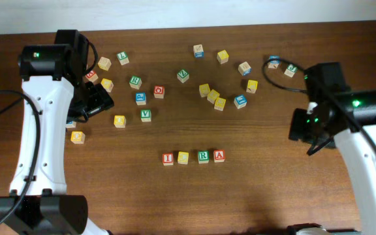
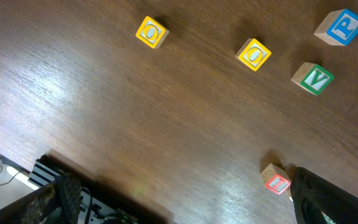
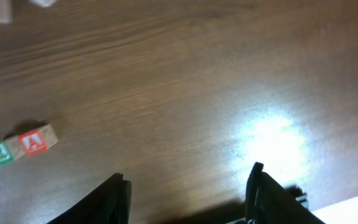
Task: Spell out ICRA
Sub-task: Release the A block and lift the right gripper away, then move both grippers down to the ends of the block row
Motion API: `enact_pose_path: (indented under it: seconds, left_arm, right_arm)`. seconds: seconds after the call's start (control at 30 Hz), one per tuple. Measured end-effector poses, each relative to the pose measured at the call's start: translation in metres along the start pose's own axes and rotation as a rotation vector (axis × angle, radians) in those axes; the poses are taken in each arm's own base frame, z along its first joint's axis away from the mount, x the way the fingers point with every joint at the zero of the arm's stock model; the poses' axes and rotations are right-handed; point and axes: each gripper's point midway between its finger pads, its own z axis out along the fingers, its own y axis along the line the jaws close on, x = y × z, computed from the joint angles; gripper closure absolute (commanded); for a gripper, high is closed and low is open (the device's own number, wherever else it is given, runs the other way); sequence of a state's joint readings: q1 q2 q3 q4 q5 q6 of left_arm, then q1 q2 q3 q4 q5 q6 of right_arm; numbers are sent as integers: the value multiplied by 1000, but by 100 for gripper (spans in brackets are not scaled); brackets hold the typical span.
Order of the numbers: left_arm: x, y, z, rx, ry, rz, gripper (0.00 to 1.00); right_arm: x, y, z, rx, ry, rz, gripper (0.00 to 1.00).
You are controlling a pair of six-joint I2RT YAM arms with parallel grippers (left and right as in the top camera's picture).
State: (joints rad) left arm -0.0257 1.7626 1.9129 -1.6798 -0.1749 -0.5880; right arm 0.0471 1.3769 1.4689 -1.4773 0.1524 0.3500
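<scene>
Overhead view: row of four blocks (image 1: 193,156) in a straight line on the near middle of the table (image 1: 273,196), neighbours touching or close to it, well apart from everything else
- Order across the picture, left to right: I block (image 1: 168,158), red letter; second block (image 1: 183,157), yellow face, letter too small to read; R block (image 1: 203,156), green; A block (image 1: 219,155), red
- All are pale wooden cubes with a coloured frame round the letter
- Loose blocks (image 1: 207,88) scattered over the far half of the table

Left wrist view: left gripper (image 2: 179,186) has its fingers spread wide with nothing between them, bare wood below
- I block shows close up, just beside the dark finger at the picture's lower right; rest of the row mostly hidden here
- Letters too small to read overhead read clearly here: two yellow O blocks (image 2: 253,54), a green V block (image 2: 313,78), a blue P block (image 2: 340,27)

Right wrist view: right gripper (image 3: 188,177) also spread and empty, over bare wood with a glare patch
- Only the row's end shows: R and A blocks side by side, a small gap between them, at the picture's left edge, well apart from the fingers
- Wood grain and A block's side face plain here, not overhead
</scene>
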Motion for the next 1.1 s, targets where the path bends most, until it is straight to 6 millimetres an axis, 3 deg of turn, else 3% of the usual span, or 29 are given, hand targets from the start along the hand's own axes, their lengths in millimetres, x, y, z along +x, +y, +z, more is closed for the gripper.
enact_pose_path:
  seconds: [0.13,0.17,0.2,0.53,0.63,0.73,0.8,0.9,0.93,0.97,1.03,1.1]
  left_arm:
    - [0,0,0,0,0,0,1]
    - [0,0,0,0,0,0,1]
    - [0,0,0,0,0,0,1]
    - [-12,-12,-1,54,-46,-12,1]
    - [1,-30,-2,152,22,3,1]
    - [30,-44,2,157,100,155,1]
    - [56,-51,18,102,159,261,1]
    - [79,-65,64,27,171,379,2]
    - [92,-64,87,-13,201,411,9]
    - [96,-64,102,-26,205,423,27]
    - [101,-63,128,-34,198,430,51]
    - [106,-59,142,-45,204,434,79]
  right_arm:
    - [-1,3,18,-18,83,24,27]
    - [-1,4,20,-20,94,21,17]
    - [-2,5,23,-21,105,19,2]
    - [-14,19,58,-39,137,20,2]
    - [-9,25,72,-59,156,20,2]
    - [-4,29,82,-76,172,23,2]
    - [-3,29,85,-78,178,24,2]
    - [4,30,90,-83,199,27,1]
    - [7,31,92,-88,213,27,9]
    - [10,33,95,-99,221,28,24]
    - [15,36,107,-115,227,34,57]
    - [21,38,117,-126,240,38,76]
